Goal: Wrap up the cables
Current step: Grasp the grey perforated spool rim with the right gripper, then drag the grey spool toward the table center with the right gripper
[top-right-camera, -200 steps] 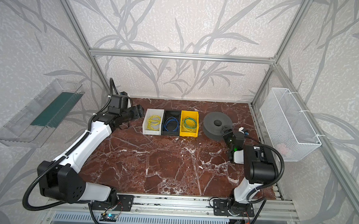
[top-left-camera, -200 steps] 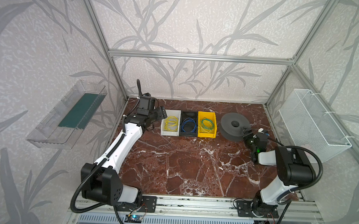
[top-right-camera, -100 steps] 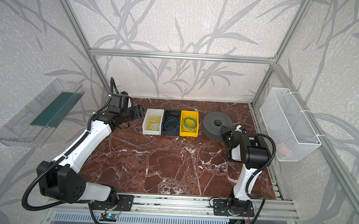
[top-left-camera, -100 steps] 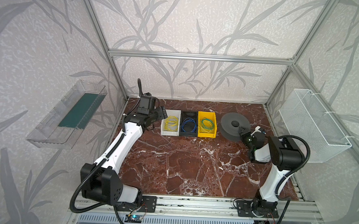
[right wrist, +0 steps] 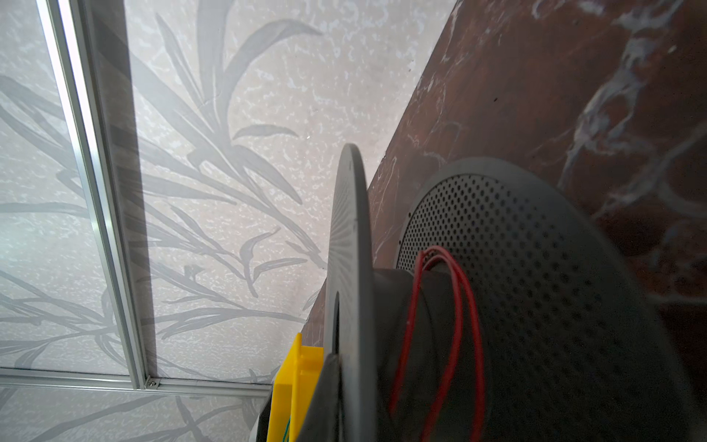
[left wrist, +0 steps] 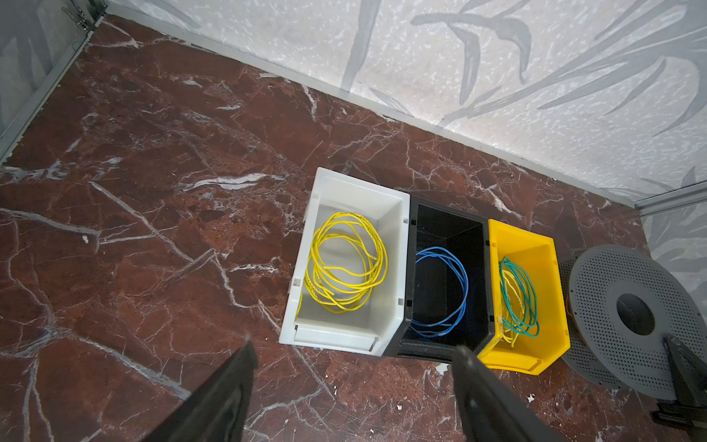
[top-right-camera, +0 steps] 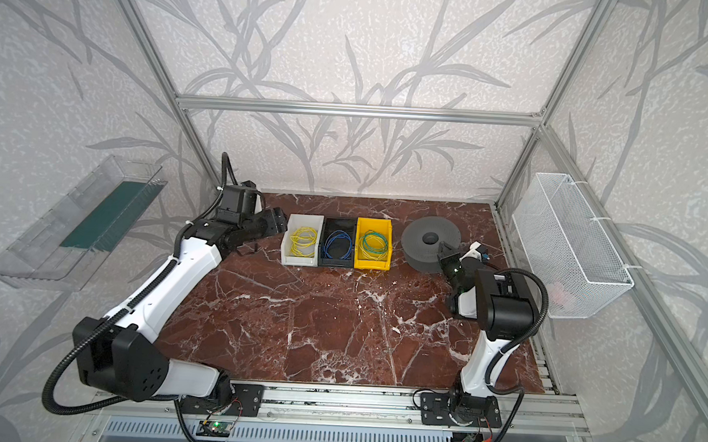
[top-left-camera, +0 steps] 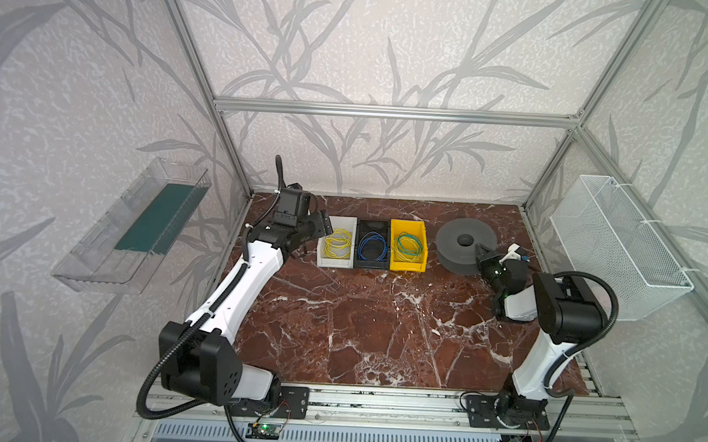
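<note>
The cables are a teal-green wire [top-left-camera: 409, 245] [top-right-camera: 375, 243] [left wrist: 520, 302], coiled in loose loops on top of a yellow wire inside the yellow bin [top-left-camera: 407, 265] [left wrist: 535, 356]. My left gripper [top-left-camera: 326, 224] [top-right-camera: 279, 223] [left wrist: 354, 346] hovers open and empty just left of the row of bins. To the right of the bins lies a grey perforated spool [top-left-camera: 451, 243] [top-right-camera: 417, 242] [left wrist: 612, 283]. My right gripper [top-left-camera: 481, 251] [top-right-camera: 445, 248] [right wrist: 350, 382] is shut on the rim of its upper flange [right wrist: 350, 248]. Red wire [right wrist: 459, 306] circles the spool's hub.
A white bin [top-left-camera: 333, 264] [left wrist: 344, 338] holds a yellow wire coil [left wrist: 344, 268]. The black bin [top-left-camera: 371, 264] beside it holds a blue coil [left wrist: 447, 291]. A white wire basket [top-left-camera: 617, 244] hangs on the right wall and a clear tray [top-left-camera: 135, 227] on the left wall.
My right gripper has closed from open onto the spool's flange, and that arm's elbow has swung up and back. The left arm has hardly moved.
</note>
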`<state>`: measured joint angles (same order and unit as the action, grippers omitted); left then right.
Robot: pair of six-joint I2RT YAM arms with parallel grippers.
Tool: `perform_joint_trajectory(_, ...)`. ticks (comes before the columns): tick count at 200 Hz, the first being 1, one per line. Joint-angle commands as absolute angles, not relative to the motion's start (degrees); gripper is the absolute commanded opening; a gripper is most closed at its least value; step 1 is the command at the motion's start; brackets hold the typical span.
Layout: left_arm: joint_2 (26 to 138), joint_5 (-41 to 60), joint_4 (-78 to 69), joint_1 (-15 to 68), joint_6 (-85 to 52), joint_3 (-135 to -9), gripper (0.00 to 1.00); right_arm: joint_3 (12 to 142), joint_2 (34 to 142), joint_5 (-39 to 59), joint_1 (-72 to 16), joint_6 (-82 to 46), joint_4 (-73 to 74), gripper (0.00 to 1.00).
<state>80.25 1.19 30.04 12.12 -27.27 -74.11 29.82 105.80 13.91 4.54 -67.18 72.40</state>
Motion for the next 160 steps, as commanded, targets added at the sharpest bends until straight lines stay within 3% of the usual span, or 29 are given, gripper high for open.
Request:
perform_joint_trajectory(1,79.12,1.53,31.44,12.65,-28.08,-74.91,0.82,27.13,100.26,11.78,5.01,-63.28,65.75,0.00)
perform_joint_trajectory(44,78.79,3.85,31.62,12.74,-25.00,-74.97,0.81,24.18,79.89,13.26,5.10,-61.68,49.95,0.00)
perform_joint_trajectory(101,75.07,9.61,23.45,12.92,-31.35,-69.79,0.80,29.76,42.20,13.63,5.11,-56.39,5.90,0.00)
perform_joint_trajectory(136,73.25,10.67,24.57,13.01,-30.16,-68.45,0.80,35.64,38.69,30.33,3.77,-62.22,-2.64,0.00)
perform_joint_trajectory(160,71.06,10.72,24.77,12.96,-29.40,-66.26,0.80,39.59,40.75,31.06,-7.10,-61.75,-5.13,0.00)
